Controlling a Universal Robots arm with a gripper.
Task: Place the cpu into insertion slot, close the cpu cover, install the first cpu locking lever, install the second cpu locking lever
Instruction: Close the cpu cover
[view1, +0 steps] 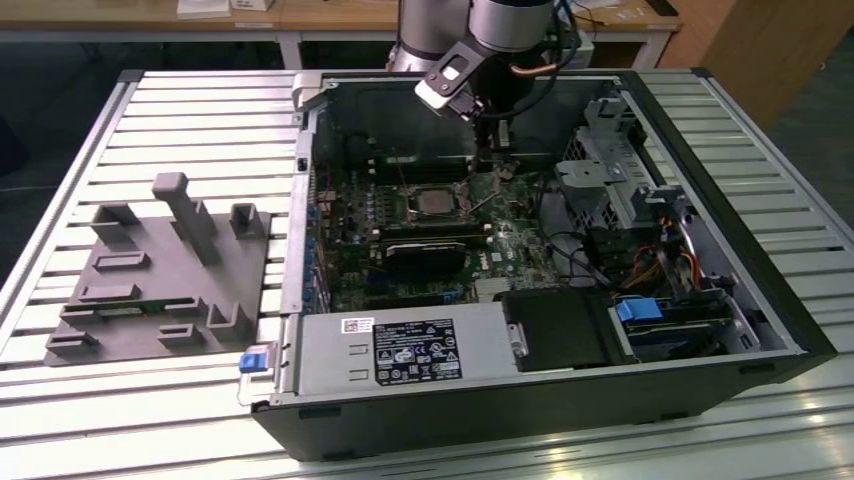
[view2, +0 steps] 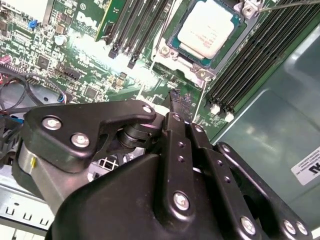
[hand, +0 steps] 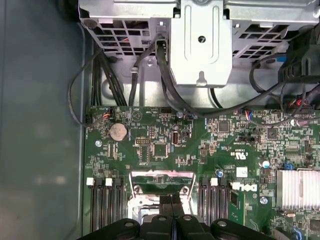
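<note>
Both fingers (hand: 166, 209) are pressing flat against each other, pad on pad, and only a thin seam is showing between them in the first wrist view. I am seeing nothing caught in that seam.

The gripper (view1: 490, 168) is reaching down into an open computer case (view1: 534, 425), which is lying on its side on a slatted metal table (view1: 80, 140). In the exterior view its tips are hanging low over the green circuit board (view1: 350, 215), near the insertion slot (view2: 230, 41) and at the exterior view's right of it. Whether the tips are touching the board, I cannot tell.

The cpu (view2: 209, 26) is lying flat inside the insertion slot, with its silver-grey top facing up and uncovered. In the second wrist view the closed tips are pointing at the board just beside one corner of the slot, apart from the cpu. A thin metal rod (view2: 201, 100) is running close along the tips, and I cannot tell if they are touching it.

The cpu cover (hand: 161, 176) is showing in the first wrist view as a silvery frame just beyond the fingertips; how far it is tilted I cannot tell.

Long black memory slots (view2: 265, 55) are running along both sides of the slot. On the table, at the exterior view's left of the case, a grey fixture (view1: 160, 270) with upright posts is standing.
</note>
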